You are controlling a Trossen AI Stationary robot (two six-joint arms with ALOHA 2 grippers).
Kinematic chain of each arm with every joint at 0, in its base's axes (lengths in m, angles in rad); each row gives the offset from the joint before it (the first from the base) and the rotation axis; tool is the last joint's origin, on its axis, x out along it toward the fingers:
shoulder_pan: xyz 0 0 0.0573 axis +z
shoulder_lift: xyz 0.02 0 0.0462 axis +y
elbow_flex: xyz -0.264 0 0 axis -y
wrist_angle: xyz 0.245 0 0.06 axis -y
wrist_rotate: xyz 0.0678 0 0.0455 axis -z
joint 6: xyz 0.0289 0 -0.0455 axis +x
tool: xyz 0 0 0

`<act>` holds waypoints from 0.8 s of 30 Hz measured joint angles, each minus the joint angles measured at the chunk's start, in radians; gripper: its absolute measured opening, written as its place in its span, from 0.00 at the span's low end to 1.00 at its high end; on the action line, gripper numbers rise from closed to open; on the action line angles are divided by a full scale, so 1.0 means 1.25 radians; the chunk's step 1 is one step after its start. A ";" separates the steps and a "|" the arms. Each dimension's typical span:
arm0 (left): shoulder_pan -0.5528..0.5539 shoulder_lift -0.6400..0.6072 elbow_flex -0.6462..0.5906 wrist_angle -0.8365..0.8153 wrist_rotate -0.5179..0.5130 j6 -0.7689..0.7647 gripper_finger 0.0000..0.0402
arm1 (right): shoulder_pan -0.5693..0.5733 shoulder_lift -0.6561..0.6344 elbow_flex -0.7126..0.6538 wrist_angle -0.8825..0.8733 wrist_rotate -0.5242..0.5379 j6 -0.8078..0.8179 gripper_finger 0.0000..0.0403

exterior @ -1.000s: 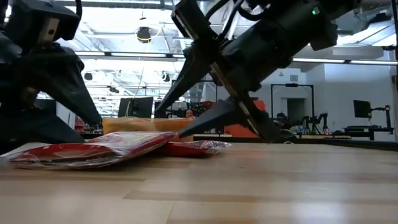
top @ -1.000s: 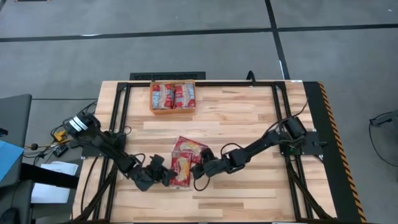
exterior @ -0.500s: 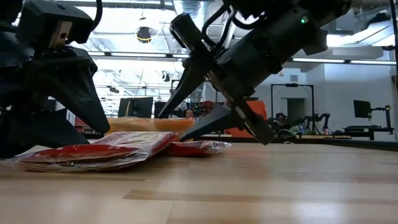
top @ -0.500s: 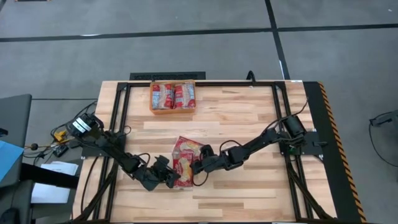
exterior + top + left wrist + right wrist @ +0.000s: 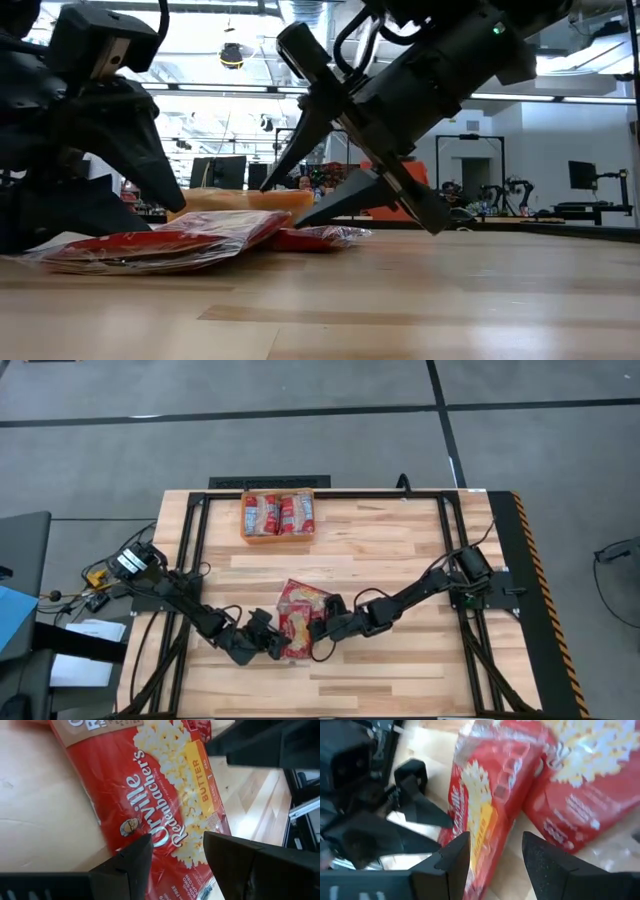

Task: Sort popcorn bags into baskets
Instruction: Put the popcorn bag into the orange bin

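My left jaws (image 5: 276, 647) stand open, nothing gripped, a red popcorn bag (image 5: 165, 810) lying flat on the bench (image 5: 400, 560) just ahead of their tips. My right jaws (image 5: 318, 634) are spread open too, straddling that bag's far edge from the opposite side. A second bag (image 5: 308, 598) lies just beyond them. Well apart, at the bench's far edge, the orange basket (image 5: 277, 538) holds more bags.

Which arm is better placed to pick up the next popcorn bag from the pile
Probably the left. The left gripper is open with its fingers at the edge of the nearest popcorn bag. The right gripper, also open, sits tilted on the pile's other side.
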 joint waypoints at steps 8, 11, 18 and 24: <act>0.005 0.001 0.000 0.003 -0.002 0.001 0.43 | 0.002 0.008 0.001 -0.001 0.020 0.006 0.49; 0.006 0.001 0.001 0.003 -0.003 0.002 0.43 | 0.003 0.049 0.021 0.008 0.010 0.008 0.49; 0.007 0.001 0.001 0.004 -0.006 0.005 0.43 | -0.002 0.141 0.156 0.007 -0.083 -0.048 0.50; 0.006 0.001 0.001 0.007 -0.006 0.009 0.43 | -0.030 0.146 0.222 -0.118 -0.135 -0.089 0.37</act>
